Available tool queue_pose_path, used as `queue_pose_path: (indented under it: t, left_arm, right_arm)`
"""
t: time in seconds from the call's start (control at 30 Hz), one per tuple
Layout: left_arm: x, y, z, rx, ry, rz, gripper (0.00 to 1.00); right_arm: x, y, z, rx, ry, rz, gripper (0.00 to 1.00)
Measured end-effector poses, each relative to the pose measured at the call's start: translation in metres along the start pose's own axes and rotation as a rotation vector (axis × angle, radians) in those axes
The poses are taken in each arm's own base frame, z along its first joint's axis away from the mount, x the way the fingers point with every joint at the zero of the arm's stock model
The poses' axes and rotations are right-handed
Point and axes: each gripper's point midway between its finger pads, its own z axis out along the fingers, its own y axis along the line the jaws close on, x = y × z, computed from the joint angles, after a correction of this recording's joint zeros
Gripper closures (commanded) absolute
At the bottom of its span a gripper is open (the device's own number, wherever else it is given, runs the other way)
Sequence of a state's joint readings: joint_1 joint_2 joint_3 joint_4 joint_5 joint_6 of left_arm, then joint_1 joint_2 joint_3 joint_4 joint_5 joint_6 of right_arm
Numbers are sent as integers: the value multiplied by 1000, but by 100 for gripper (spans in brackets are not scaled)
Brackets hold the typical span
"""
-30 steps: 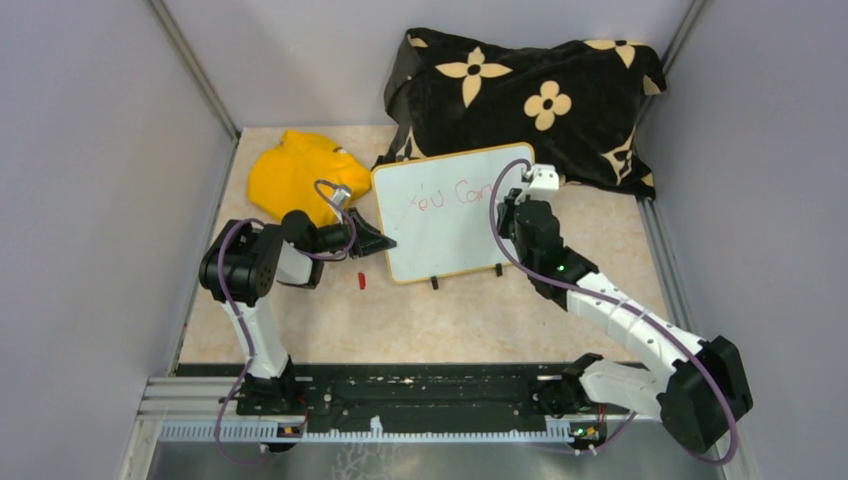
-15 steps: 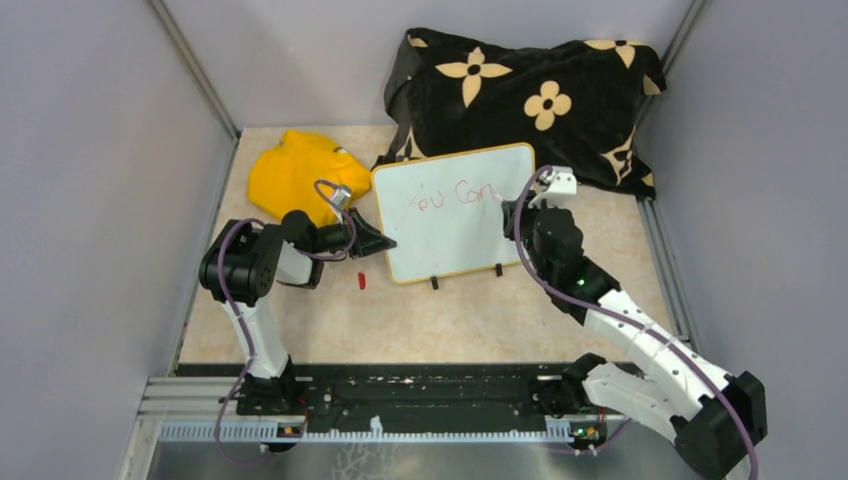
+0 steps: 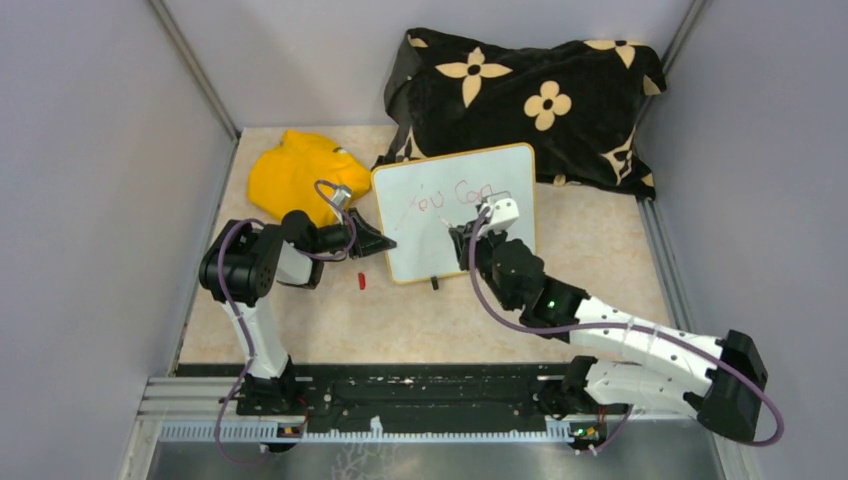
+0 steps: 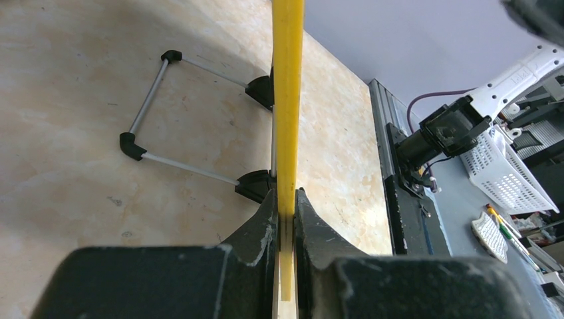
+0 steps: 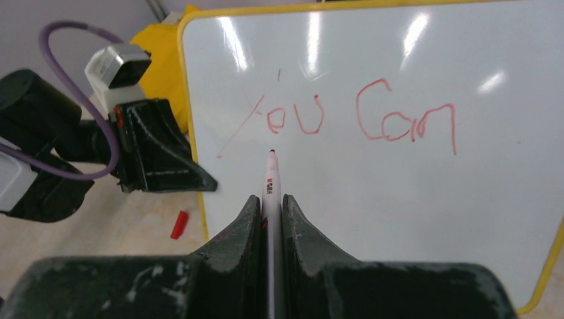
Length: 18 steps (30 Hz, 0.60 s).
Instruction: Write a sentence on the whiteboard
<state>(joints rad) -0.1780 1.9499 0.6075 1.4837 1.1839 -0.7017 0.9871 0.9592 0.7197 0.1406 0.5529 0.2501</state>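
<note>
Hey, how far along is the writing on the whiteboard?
Done: the sentence so far reads "You Can" in red on the whiteboard. In hand: the left hand clamps the board's edge, and the right hand holds a marker, tip just under "You". Left: the lower half is blank, so any second line is unwritten.
</note>
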Motion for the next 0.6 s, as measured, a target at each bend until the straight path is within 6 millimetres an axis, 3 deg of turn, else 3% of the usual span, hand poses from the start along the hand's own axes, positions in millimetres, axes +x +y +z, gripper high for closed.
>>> queue_pose_path:
  t: [0.17,0.3,0.6]
  left_arm:
    - [1,0,0,1,3,2,100]
    - [1,0,0,0,5,3,100]
    - [2,1,0,-2,7,4,100]
  right_arm:
    - [45,23,2,-39,76,-68,100]
    - [77,29,4,-43,140,-107,100]
    - [93,29,14,-8,152,-114,100]
